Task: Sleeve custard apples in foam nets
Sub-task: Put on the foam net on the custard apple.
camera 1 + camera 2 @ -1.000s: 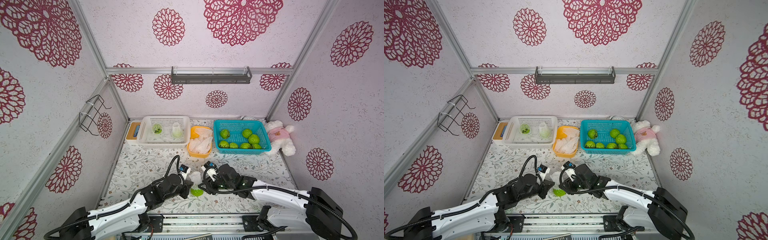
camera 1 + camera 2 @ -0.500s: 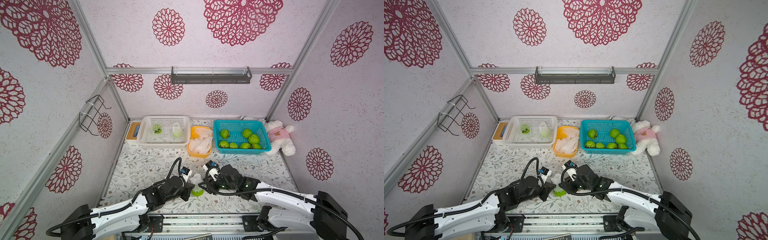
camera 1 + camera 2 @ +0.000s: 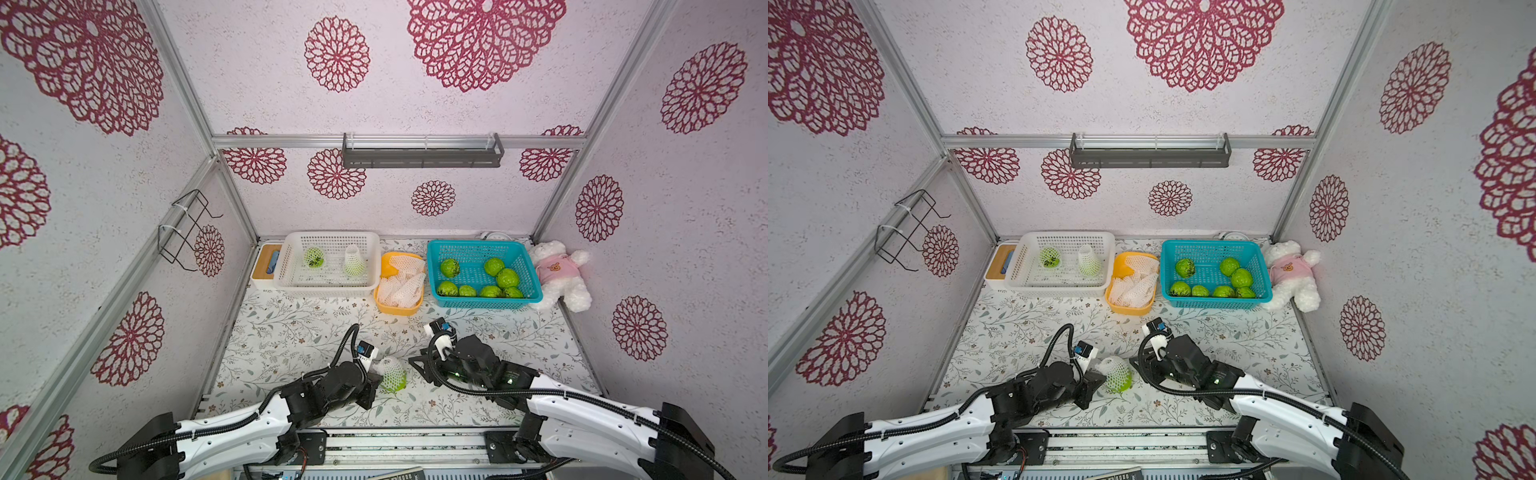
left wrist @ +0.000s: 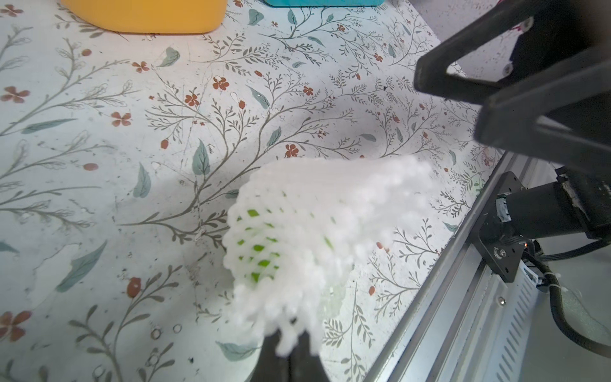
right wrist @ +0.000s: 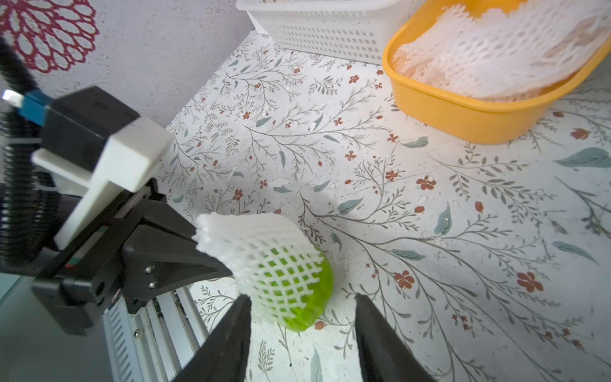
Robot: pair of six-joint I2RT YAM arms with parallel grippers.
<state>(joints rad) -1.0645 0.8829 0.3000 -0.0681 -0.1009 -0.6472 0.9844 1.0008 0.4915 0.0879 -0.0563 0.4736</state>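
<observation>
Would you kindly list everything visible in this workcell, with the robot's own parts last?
netted custard apple: one, green, mid-table, white foam net partly on
bare custard apples: seven, green, in teal basket
sleeved custard apples: two, green under white, in white basket
spare foam nets: pile, white, in yellow tub
box: one, white with wooden lid, beside white basket
teddy bear: one, white, pink shirt, beside teal basket
shelf: one, grey, back wall
wire rack: one, black, side wall
table: one, floral
left gripper: black, shut on the foam net
right gripper: black, open, near the fruit, apart
</observation>
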